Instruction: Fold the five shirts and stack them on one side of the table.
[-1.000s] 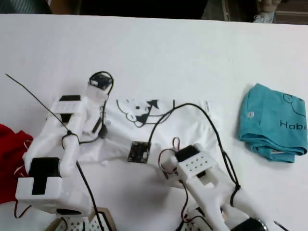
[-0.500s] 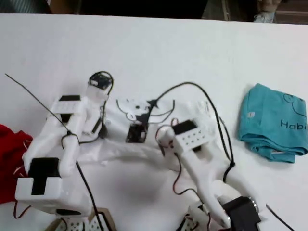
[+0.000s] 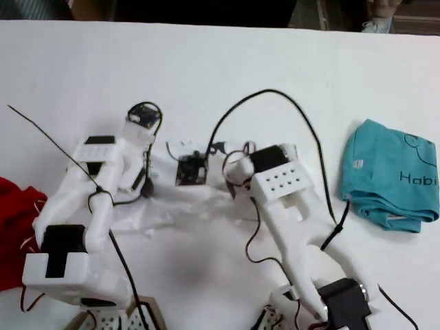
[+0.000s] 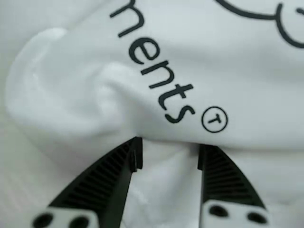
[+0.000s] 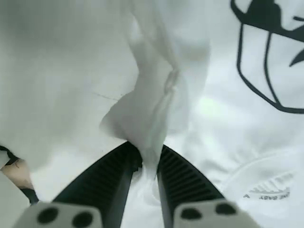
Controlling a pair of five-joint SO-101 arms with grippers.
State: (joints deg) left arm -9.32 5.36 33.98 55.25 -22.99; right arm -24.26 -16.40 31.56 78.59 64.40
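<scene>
Showing black print, rumpled white shirt (image 5: pixel 199 109), fold in right jaws.

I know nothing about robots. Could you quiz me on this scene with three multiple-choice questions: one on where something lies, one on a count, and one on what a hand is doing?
1. Where is the teal shirt?
A. on the table, off to the right arm's side
B. draped over an arm
C. on the floor

2. How many shirts show in the high view?
A. one
B. three
C. five

3. What is the right hand doing?
A. hanging open in the air
B. pinching a fold of the white shirt
C. holding a cup

Answers: 1 A, it lies folded there by itself. 2 B, the red shirt, the white and the teal. 3 B, the right wrist view shows cloth clamped in it.
</scene>
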